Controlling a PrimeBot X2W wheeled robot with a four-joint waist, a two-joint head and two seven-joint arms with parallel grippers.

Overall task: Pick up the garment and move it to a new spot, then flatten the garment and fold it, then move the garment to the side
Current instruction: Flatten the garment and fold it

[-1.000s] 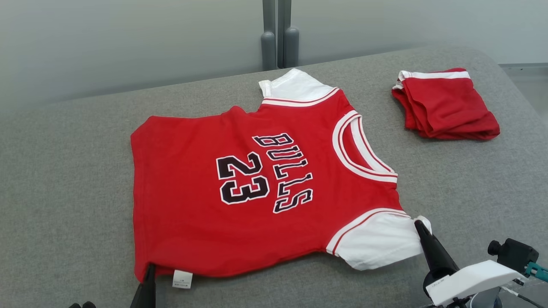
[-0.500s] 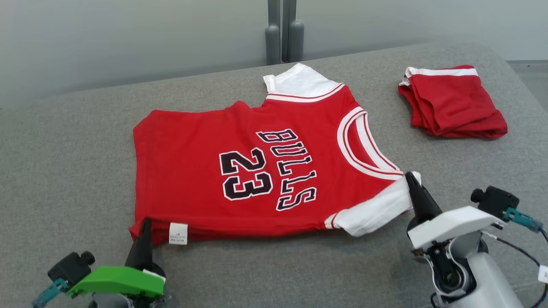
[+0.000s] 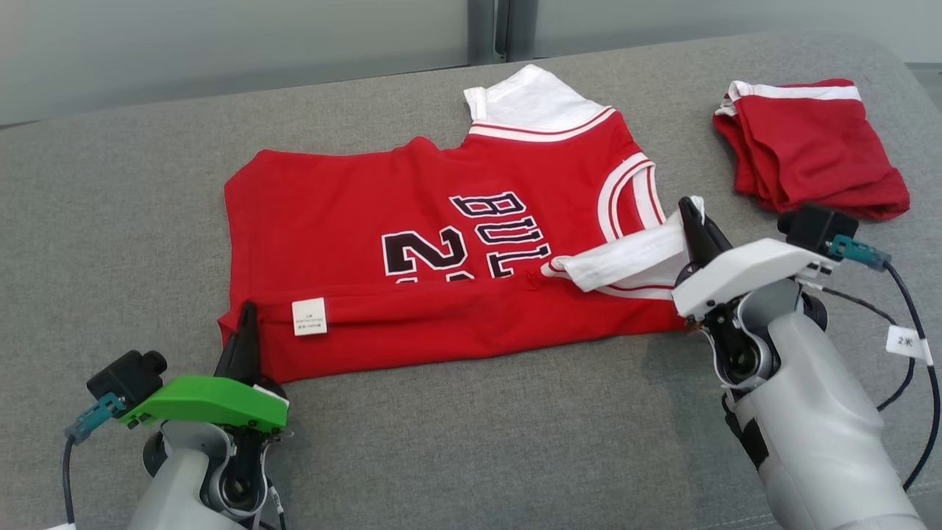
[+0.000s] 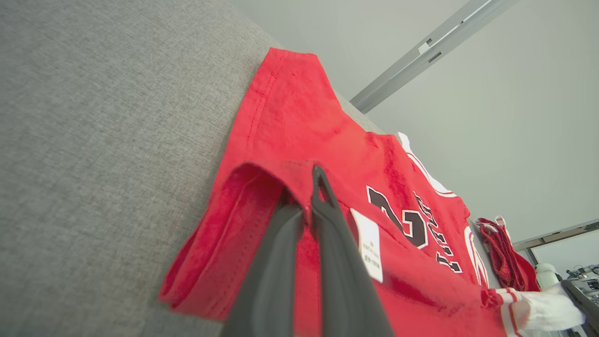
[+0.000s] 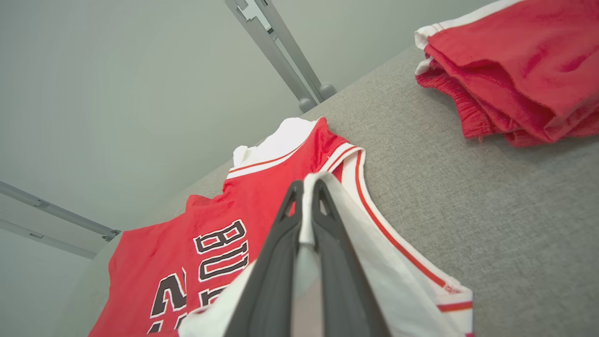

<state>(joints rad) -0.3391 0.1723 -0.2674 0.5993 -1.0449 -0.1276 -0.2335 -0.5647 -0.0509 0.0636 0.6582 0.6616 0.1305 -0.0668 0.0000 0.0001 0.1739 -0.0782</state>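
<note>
Red jersey (image 3: 412, 199) lies centred on the tabletop (image 3: 110, 221), soft and limp, near edge half folded over. My left gripper (image 3: 246, 320) pinches its near-left corner and my right gripper (image 3: 689, 221) clamps the white near sleeve (image 3: 625, 261). I judge the corners the best hold, else it sags.

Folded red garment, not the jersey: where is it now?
In the head view the folded red garment lies at the upper right of the grey surface, apart from the jersey, just beyond the right gripper.
</note>
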